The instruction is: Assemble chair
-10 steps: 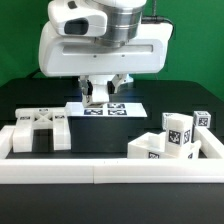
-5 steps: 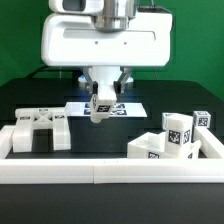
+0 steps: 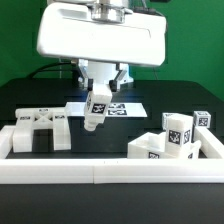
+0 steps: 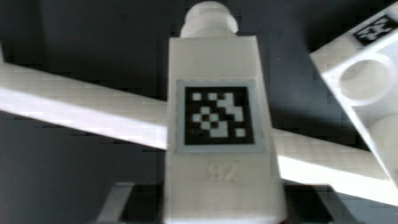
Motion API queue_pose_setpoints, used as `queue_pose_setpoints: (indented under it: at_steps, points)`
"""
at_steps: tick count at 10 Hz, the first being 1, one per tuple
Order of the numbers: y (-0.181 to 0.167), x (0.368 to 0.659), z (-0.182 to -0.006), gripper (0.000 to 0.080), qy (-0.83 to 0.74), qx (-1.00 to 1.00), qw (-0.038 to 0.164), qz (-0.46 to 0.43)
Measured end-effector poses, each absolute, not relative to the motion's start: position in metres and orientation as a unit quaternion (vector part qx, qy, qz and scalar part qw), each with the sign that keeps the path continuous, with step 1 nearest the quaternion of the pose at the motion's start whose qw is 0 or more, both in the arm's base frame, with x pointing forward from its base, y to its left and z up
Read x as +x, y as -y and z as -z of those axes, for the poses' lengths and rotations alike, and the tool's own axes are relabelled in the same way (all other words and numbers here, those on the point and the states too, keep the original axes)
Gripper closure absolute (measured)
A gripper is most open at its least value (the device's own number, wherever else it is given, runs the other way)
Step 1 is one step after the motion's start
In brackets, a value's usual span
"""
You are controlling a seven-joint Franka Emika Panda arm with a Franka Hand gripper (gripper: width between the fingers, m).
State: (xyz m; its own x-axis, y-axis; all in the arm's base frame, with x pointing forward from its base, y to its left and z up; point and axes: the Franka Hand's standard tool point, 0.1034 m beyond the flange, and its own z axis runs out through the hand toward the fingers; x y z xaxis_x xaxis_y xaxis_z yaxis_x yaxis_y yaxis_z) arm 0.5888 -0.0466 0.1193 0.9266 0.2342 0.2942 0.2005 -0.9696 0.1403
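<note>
My gripper is shut on a chunky white bar that carries a black-and-white tag. The bar hangs slightly tilted above the black table, in front of the marker board. In the wrist view the same bar runs straight out from between the jaws of the gripper, its tag facing the camera and a rounded peg at its far end. A tagged arch-shaped piece sits at the exterior view's left. Several tagged blocks stand at the exterior view's right.
A long plain white border rail runs along the front, with short side pieces at both ends. In the wrist view the rail crosses behind the held bar, and another white part lies beside it.
The arm has turned with the bar in its jaws. The bar now hangs free and is slightly tilted.
</note>
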Motion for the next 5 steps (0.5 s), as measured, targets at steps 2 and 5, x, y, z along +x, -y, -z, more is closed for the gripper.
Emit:
queue_pose_setpoints:
  at_steps: [2,5]
  points:
    - [0.032,0.59,-0.122,0.0509,-0.089,0.983,0.04,-0.153]
    - [0.002,0.599,-0.128,0.0509,-0.07,0.984,0.024,-0.164]
